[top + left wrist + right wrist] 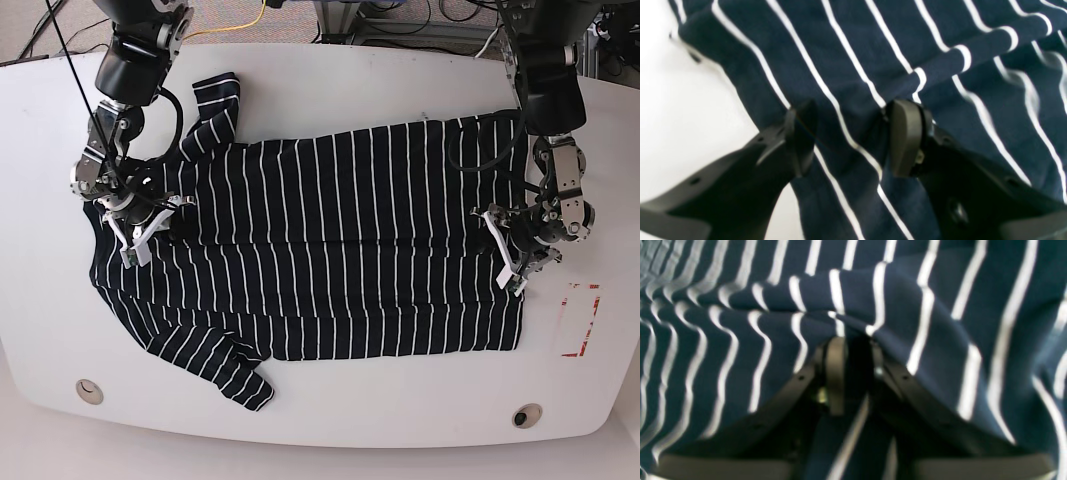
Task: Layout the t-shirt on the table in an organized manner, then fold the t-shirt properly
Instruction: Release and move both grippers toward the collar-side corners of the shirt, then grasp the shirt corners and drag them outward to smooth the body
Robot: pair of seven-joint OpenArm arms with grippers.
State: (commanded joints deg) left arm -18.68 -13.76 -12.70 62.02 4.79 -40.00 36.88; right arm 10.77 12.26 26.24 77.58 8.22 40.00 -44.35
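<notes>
Though mostly flat, the t-shirt (330, 240) shows wrinkled sleeves.

Left end effector (850, 136) agape, right (853, 373) pinched.

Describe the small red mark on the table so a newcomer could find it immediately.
Start at the white table and the striped t-shirt spread across it. Past the shirt's hem, by the left gripper, lies the red rectangular outline. It is the only red thing on the tabletop.
</notes>
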